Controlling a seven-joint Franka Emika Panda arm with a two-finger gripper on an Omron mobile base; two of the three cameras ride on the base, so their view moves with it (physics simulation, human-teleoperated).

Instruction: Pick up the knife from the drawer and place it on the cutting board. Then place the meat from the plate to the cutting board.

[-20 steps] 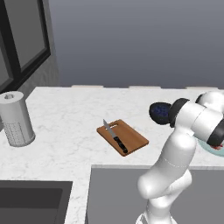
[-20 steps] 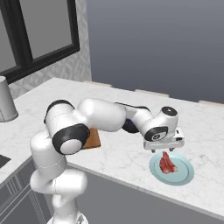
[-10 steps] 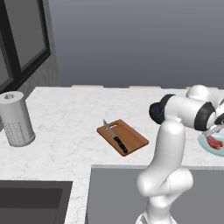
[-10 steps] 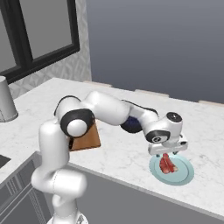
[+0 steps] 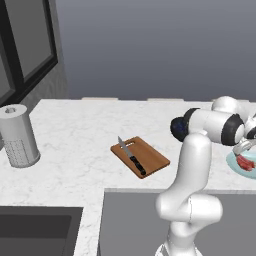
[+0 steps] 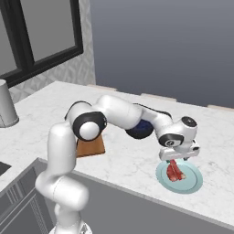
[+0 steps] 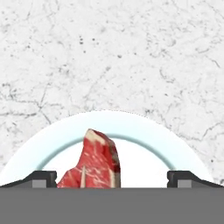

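Note:
The black-handled knife (image 5: 132,159) lies on the brown cutting board (image 5: 150,156), which the arm partly covers in the right base view (image 6: 89,147). The red meat (image 6: 175,171) rests on the light teal plate (image 6: 193,180) at the counter's right end. My gripper (image 6: 176,160) hangs open just above the plate. In the hand view its fingertips (image 7: 41,178) stand wide apart on either side of the meat (image 7: 94,162), over the plate (image 7: 109,119). A plain grey surface shows below the counter's front edge.
A dark blue-black bowl (image 6: 139,130) sits behind the arm, between the board and the plate. A grey perforated canister (image 5: 19,135) stands at the far left near the window. A dark sink (image 5: 35,230) lies at the lower left.
The arm has stretched further right and the gripper has come down a little over the plate and meat. Knife and board have not moved.

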